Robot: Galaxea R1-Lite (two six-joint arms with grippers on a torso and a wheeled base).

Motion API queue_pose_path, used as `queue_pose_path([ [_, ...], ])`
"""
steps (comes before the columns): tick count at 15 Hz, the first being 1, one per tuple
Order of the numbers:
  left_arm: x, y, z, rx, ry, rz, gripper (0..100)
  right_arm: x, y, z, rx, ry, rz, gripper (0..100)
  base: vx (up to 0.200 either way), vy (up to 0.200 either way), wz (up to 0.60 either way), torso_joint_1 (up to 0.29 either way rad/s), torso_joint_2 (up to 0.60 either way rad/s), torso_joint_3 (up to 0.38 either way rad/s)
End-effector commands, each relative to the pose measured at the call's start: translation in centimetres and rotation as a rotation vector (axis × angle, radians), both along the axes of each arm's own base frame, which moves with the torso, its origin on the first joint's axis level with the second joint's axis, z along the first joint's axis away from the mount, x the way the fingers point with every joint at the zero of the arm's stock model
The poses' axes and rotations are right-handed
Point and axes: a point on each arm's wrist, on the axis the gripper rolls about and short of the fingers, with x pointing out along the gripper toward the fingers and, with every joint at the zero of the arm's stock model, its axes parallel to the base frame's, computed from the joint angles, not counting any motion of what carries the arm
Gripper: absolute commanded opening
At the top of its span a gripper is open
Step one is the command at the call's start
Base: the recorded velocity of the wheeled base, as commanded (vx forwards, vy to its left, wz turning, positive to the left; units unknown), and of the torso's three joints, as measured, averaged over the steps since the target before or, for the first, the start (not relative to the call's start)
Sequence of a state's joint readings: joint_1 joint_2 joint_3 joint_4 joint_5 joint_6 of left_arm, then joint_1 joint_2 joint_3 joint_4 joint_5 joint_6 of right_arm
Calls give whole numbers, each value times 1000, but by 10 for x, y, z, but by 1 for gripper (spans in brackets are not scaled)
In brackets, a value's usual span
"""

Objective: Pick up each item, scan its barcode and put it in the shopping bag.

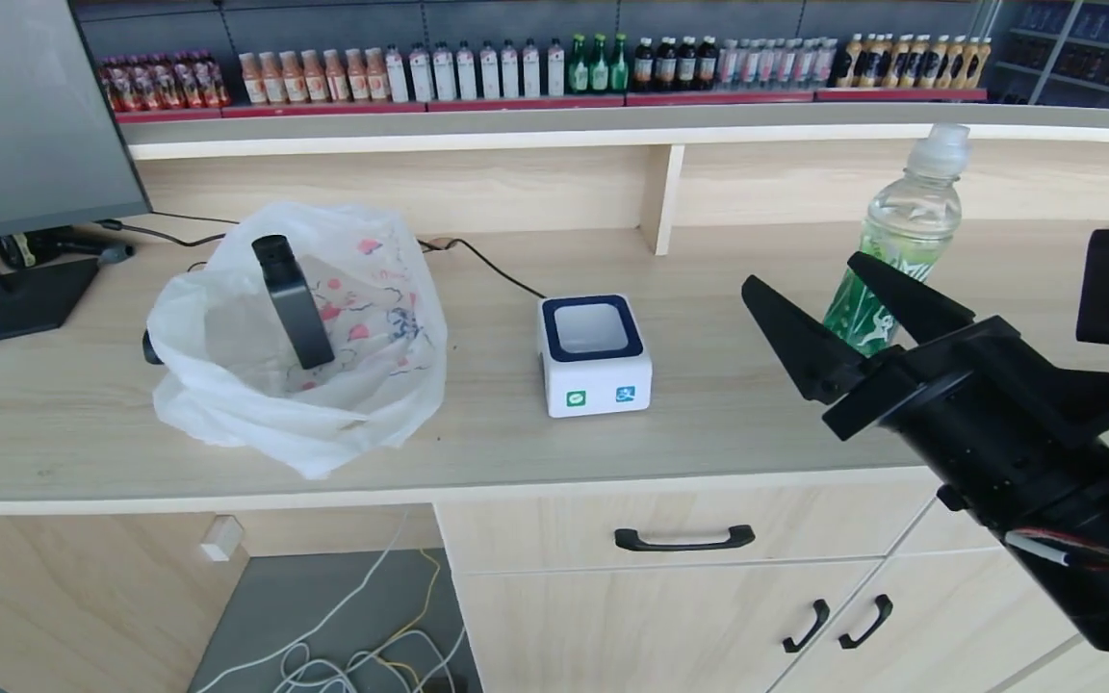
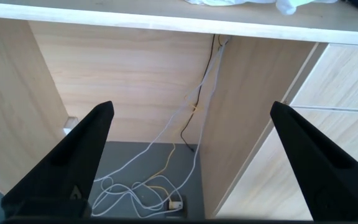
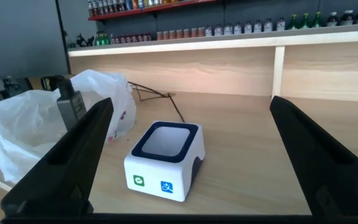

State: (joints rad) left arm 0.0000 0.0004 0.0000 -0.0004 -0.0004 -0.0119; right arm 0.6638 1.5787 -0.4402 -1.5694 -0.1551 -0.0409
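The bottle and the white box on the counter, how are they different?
The bottle is tall, round and see-through with a green label; the white box is low and square with a dark blue top frame. The bottle stands by the right gripper; the white box sits nearer the shopping bag. Both stand on the wooden counter, outside the bag.

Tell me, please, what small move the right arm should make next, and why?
Probably ease the right gripper to the right until its open jaws face the green bottle. The bottle stands upright on the counter just to its right, ungrasped, off to the side of the scanner and the shopping bag, so it looks like the item left to pick up.
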Motion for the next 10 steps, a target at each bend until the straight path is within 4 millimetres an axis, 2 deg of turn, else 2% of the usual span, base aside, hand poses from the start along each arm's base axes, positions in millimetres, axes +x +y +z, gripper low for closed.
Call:
queue_pose_path([
  [1, 0, 0, 0, 0, 0, 0, 100, 1, 0, -3, -8, 7, -2, 100, 0, -200, 0, 7, 2, 2],
  [5, 0, 0, 0, 1, 0, 0, 100, 6, 4, -10, -30, 28, -4, 100, 0, -200, 0, 4, 5, 2],
  [8, 0, 0, 0, 7, 0, 0, 100, 8, 5, -16, -47, 48, -6, 100, 0, 0, 0, 0, 0, 0],
  [10, 0, 0, 0, 9, 0, 0, 100, 18, -6, -27, -78, 84, -69, 100, 0, 0, 0, 0, 0, 0],
])
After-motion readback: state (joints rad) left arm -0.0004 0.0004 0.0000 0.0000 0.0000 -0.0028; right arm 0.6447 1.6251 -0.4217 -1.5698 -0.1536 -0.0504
